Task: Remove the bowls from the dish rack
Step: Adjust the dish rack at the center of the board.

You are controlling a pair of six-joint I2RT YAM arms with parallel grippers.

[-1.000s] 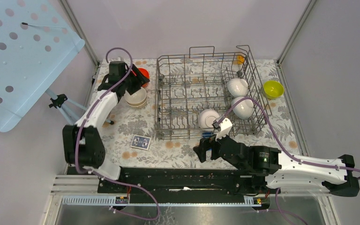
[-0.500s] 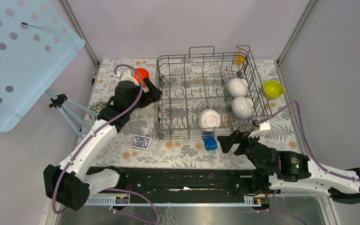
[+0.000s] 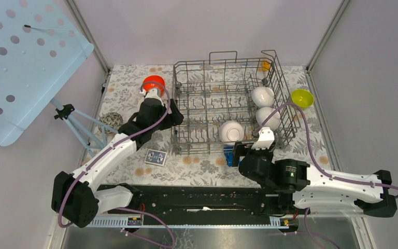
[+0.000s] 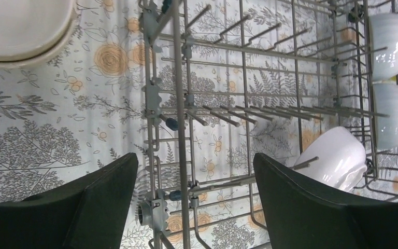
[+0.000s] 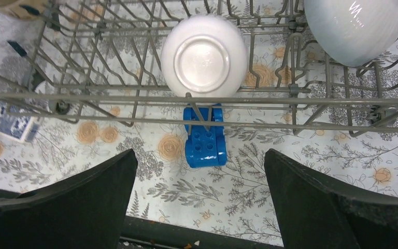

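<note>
Nearest the bases, the right gripper (image 5: 199, 168) is hanging at the front wall of the dish rack (image 5: 109, 95), jaws spread as wide as they go and gripping nothing. Half a second ago this arm was swung out to the right. It is now coming back in and lining up on the nearest white bowl (image 5: 203, 56), which is leaning on its edge between the tines just inside the front rail, foot ring toward the camera. The blue toy car (image 5: 205, 136) is lying on the table under that rail, between the jaws and the bowl, and is not shifting across the frames.

Further in, the left gripper (image 4: 194, 194) is likewise standing wide and empty. A second ago it was over the beige bowls (image 4: 20, 28) out on the left. It is now travelling to the rack's left wall, leaving that nested pair on the table. I am reading that as one delivery finished and both arms heading back for more.

Two other white bowls (image 3: 267, 118) are waiting along the rack's right side, so three are still loaded. Beyond, the orange-red bowl (image 3: 154, 83) is sitting outside at far left and the yellow-green bowl (image 3: 301, 98) outside at far right.

The patterned card (image 3: 156, 156) is showing blue print too small to read, and the W-like mark on the upper-right bowl in the right wrist view is probably only glare. No brand or label is showing.
</note>
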